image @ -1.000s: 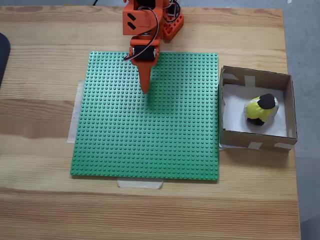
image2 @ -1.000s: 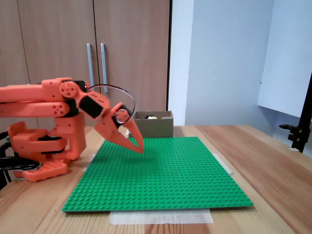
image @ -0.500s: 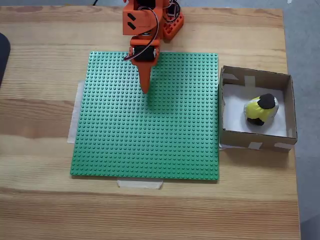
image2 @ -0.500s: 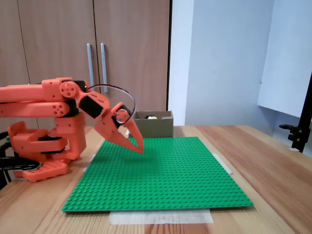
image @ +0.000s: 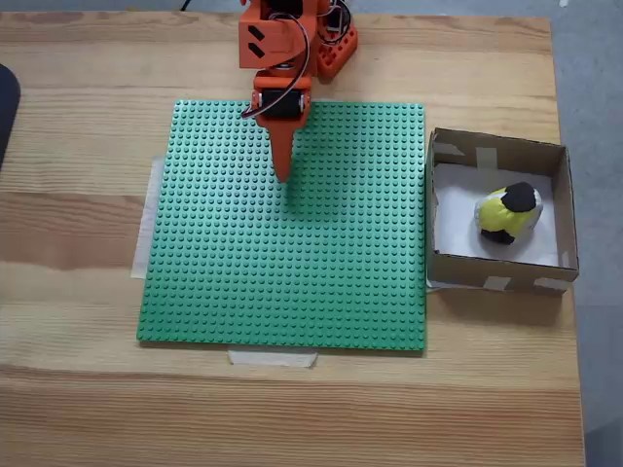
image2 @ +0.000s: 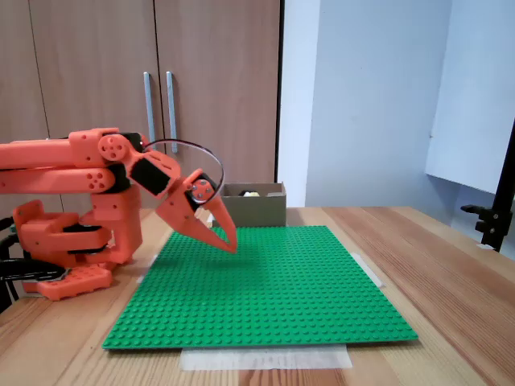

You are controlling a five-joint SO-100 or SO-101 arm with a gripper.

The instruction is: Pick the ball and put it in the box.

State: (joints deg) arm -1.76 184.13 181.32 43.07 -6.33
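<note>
The yellow, black and white ball [image: 508, 214] lies inside the brown cardboard box [image: 456, 269] at the right of the table, resting on its white bottom toward the right wall. In a fixed view from table height, the box [image2: 256, 209] stands at the back and a sliver of the ball [image2: 251, 194] peeks over its rim. My orange gripper [image: 283, 175] hovers over the upper middle of the green baseplate [image: 292, 263], well left of the box. Its fingers are shut with nothing between them, tips [image2: 232, 246] pointing down just above the plate.
The green studded baseplate is taped to the wooden table [image: 78, 243]. The arm's orange base [image2: 68, 241] sits at the table's far edge. Cabinet doors [image2: 153, 88] stand behind. A dark object [image: 6, 107] pokes in at the left edge.
</note>
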